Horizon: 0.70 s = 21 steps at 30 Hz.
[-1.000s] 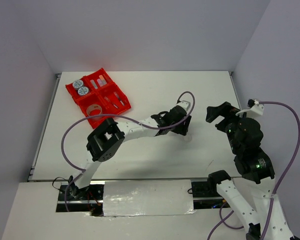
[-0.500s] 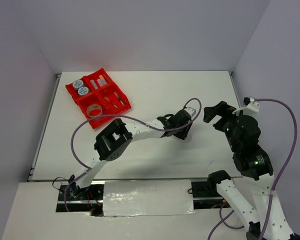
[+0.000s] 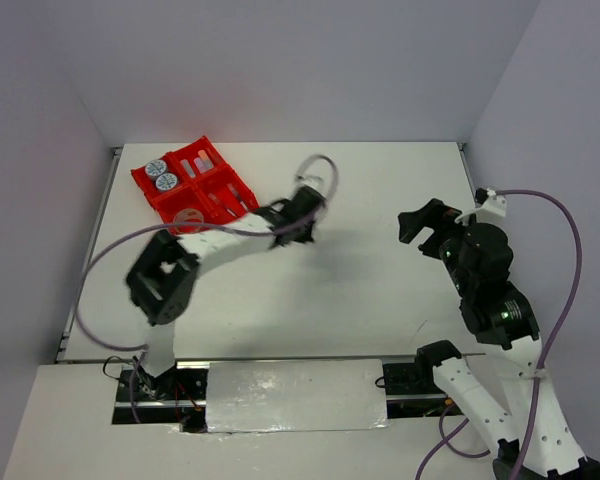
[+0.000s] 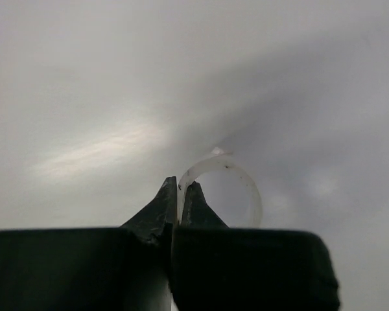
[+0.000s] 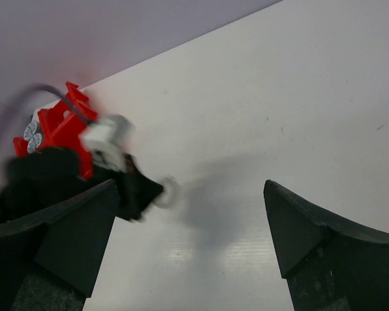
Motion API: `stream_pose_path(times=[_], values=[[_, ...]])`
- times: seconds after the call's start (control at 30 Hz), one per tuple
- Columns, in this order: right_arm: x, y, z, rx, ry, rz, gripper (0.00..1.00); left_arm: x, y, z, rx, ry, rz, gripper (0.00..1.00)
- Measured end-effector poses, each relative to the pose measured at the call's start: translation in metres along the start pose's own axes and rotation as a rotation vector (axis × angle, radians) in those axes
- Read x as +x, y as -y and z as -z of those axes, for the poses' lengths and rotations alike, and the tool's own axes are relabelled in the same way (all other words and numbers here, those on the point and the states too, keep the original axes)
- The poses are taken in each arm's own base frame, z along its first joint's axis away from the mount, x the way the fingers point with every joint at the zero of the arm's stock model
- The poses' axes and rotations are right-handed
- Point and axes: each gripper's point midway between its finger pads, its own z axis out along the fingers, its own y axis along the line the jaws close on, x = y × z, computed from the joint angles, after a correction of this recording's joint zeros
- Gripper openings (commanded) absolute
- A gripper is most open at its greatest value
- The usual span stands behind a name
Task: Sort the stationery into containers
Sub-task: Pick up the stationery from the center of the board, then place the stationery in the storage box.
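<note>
1. Left gripper [image 4: 179, 194] is pinched tight on the rim of the clear tape ring [image 4: 214, 163], just above mid-table.
2. I'd carry it toward ten o'clock to the red tray [image 3: 202, 145], holding the ring level and releasing low inside one compartment.
3. Right gripper [image 3: 417, 225] is spread wide at three o'clock, holding nothing.

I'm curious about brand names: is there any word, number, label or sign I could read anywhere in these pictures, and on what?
No text can be read in any view.
Two round tubs with blue-white patterned tops, in the red square plastic tray: markings too small to read.
Clear plastic tape ring, pinched in the left tool: no print visible.
</note>
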Motion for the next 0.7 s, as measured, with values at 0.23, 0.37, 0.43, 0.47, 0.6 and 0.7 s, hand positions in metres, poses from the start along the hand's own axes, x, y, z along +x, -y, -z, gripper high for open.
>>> stream_pose_path(times=[0.23,0.37,0.43,0.47,0.6,0.7], values=[[0.033,-0.009,-0.028,-0.053,-0.118,0.019,1.00,-0.098,-0.299,0.109,-0.485,0.338,0.506,0.00],[0.049,-0.013,-0.037,-0.078,-0.178,0.023,1.00,-0.085,-0.376,0.119,-0.629,0.331,0.610,0.00],[0.049,-0.017,-0.037,-0.097,-0.177,0.023,1.00,-0.070,-0.388,0.103,-0.643,0.272,0.623,0.00],[0.048,-0.018,-0.037,-0.102,-0.175,0.024,0.99,-0.059,-0.392,0.094,-0.650,0.236,0.626,0.00],[0.048,-0.021,-0.040,-0.118,-0.177,0.027,1.00,-0.030,-0.394,0.074,-0.651,0.130,0.629,0.03],[0.051,-0.023,-0.043,-0.125,-0.192,0.028,1.00,-0.022,-0.392,0.072,-0.649,0.116,0.643,0.04]])
